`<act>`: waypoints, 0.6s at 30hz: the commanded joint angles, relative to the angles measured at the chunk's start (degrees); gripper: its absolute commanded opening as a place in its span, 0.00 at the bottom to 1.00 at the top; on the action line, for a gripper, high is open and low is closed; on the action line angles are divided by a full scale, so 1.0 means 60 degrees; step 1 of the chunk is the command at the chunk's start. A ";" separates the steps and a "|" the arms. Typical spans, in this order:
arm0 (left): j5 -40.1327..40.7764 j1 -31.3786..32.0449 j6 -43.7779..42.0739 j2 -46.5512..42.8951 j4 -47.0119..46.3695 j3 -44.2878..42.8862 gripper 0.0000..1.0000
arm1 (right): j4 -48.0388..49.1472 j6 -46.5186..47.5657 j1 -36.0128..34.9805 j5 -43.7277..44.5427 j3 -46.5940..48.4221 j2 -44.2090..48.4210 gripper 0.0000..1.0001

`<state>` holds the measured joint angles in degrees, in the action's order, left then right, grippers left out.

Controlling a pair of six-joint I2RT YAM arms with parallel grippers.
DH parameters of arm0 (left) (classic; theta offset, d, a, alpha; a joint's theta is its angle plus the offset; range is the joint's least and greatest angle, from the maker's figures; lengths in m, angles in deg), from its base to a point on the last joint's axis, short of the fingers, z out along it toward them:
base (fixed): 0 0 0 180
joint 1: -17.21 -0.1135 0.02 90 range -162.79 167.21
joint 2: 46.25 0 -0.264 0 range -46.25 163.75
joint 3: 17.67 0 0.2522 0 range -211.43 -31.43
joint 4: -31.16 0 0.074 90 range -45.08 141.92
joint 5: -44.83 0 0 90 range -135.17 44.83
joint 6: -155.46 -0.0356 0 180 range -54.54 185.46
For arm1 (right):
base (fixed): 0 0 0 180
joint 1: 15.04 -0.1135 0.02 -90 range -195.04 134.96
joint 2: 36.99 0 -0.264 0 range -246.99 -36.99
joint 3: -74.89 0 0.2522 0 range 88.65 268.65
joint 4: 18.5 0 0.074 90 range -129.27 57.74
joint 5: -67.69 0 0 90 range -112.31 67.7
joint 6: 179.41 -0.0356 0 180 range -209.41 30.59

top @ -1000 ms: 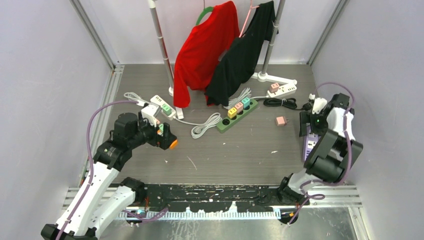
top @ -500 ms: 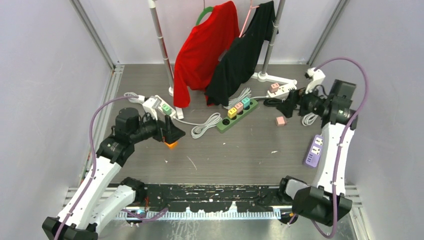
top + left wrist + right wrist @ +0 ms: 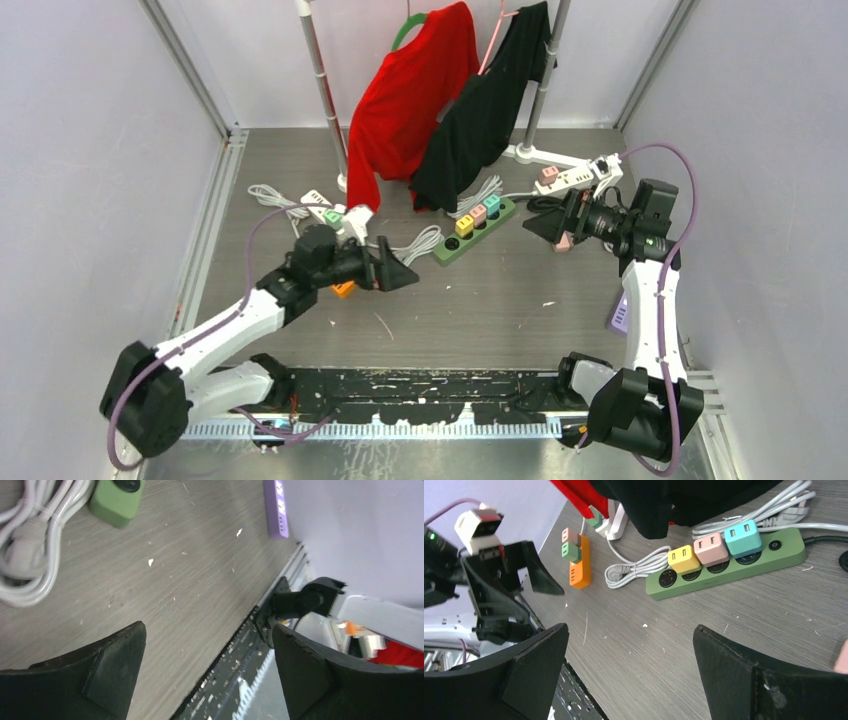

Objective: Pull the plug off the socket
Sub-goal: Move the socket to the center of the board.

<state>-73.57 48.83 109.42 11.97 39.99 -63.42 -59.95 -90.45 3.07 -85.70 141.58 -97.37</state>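
Green plastic power strip (image 3: 447, 247) mid-table, carrying yellow cube plug (image 3: 464, 223), pink cube plug (image 3: 478, 212), teal cube plug (image 3: 492, 203). Left gripper (image 3: 408, 277) near-left of strip, right gripper (image 3: 533, 226) just right; both spread wide, empty, touching nothing.

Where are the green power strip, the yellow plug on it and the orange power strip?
green power strip (image 3: 667, 580): right wrist view, on the empty socket at its left end.
yellow plug (image 3: 684, 562): right wrist view, on its front side.
orange power strip (image 3: 579, 572): right wrist view, on its bare lower half.
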 commanded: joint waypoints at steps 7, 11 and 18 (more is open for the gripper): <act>0.2569 0.1877 -0.3292 0.3273 -0.1307 -0.2253 0.95 | 0.0646 -0.1104 0.0014 0.1043 0.0323 0.0241 1.00; 0.2580 0.1877 -0.3841 0.4723 -0.1756 -0.3183 0.95 | 0.0609 -0.1010 0.0014 0.1114 0.0319 0.0276 1.00; 0.3565 0.2105 -0.5050 0.6739 -0.0426 -0.5123 0.92 | 0.0541 -0.0874 0.0014 0.1192 0.0319 0.0343 1.00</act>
<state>-57.42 60.46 85.27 49.69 35.82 -87.72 -57.98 -95.83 3.07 -79.10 141.58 -97.19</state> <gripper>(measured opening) 0.927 0.998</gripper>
